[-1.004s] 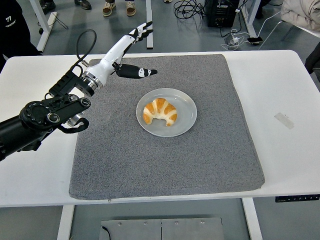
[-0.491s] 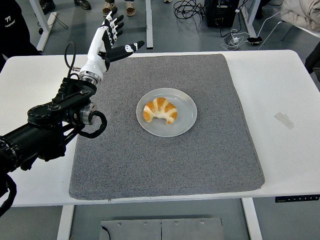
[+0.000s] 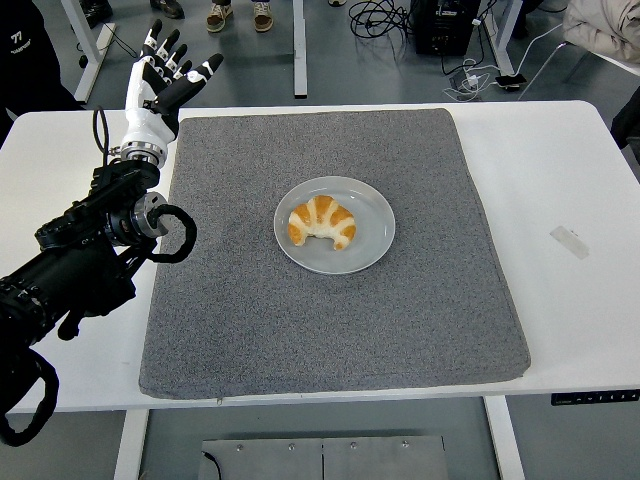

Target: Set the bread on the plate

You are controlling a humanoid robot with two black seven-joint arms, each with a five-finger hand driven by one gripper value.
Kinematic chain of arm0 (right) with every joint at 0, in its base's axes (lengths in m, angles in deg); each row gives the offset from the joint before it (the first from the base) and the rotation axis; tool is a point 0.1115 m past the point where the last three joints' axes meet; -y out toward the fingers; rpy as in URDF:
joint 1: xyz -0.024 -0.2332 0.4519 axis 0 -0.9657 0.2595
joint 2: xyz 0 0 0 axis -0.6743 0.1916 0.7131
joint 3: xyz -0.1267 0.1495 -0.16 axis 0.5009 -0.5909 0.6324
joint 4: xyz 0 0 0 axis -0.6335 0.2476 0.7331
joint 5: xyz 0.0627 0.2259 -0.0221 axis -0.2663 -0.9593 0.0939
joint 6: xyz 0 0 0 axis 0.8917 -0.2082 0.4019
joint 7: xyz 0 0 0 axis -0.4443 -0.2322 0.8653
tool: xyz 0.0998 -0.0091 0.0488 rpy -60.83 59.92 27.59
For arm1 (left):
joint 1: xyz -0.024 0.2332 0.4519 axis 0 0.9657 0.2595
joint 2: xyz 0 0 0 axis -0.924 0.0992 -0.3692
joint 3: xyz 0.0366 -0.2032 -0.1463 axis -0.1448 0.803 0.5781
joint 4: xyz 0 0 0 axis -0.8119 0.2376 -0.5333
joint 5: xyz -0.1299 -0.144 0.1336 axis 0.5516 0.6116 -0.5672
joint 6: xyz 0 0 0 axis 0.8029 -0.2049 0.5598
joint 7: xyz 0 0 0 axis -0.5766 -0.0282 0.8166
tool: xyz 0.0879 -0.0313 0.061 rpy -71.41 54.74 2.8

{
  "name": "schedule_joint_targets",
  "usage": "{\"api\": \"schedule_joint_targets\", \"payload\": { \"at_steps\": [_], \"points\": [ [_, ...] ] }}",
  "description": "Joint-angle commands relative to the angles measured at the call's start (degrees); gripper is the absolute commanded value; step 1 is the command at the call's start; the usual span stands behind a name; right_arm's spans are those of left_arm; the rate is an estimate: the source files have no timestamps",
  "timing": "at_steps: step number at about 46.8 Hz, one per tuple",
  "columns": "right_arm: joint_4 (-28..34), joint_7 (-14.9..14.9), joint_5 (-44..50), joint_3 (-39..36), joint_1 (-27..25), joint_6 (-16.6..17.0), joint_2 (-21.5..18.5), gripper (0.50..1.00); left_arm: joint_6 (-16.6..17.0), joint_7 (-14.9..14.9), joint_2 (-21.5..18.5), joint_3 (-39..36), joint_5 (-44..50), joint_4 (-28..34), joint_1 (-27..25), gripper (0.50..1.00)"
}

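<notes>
1. Golden-brown bread, a croissant [image 3: 321, 222], lies on the grey plate [image 3: 372, 240] at the centre of the frame, curved side toward the top. It sits left of the plate's middle, fully inside the rim. By the look of it, the task is already met.

2. Grey felt-like mat [image 3: 330, 330] covers most of the white surface [image 3: 560, 180], and the plate rests on it. The plate looks settled and flat, so it seems unlikely to slide by itself.

3. Left robot hand [image 3: 155, 80] is raised at the upper left of the frame, beyond the mat's top left corner, fingers spread wide and holding nothing. It is well apart from the plate.

4. The black left arm [image 3: 80, 260] reaches in from the left edge, its bulk lying over the white surface left of the mat. A looped cable [image 3: 185, 235] hangs beside the wrist joint. If the arm swung toward the centre, the elbow or cable could likely catch the mat's edge, tug it, and shift the plate.

5. A second reach for the bread would be the main risk: it might nudge the croissant off the rim.

6. No right arm is visible.

7. Feet of a person [image 3: 238, 14] show at the top edge, well away from the raised hand.
</notes>
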Motion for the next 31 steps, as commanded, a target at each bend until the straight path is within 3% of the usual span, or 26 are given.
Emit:
{"api": "schedule_joint_targets", "payload": {
  "at_steps": [1, 10, 31],
  "points": [
    [0.0, 0.0, 0.0, 0.0, 0.0, 0.0, 0.0, 1.0, -1.7, 0.0, -0.1, 0.0, 1.0, -1.0, 0.0, 0.961],
    [-0.3, 0.0, 0.0, -0.1, 0.3, 0.1, 0.0, 1.0, -6.4, 0.0, -0.3, 3.0, 4.2, -4.2, 0.0, 0.961],
    [-0.1, 0.0, 0.0, -0.1, 0.4, 0.1, 0.0, 1.0, -8.6, -2.4, -0.1, 9.2, 4.2, -4.6, 1.0, 0.963]
  ]
}}
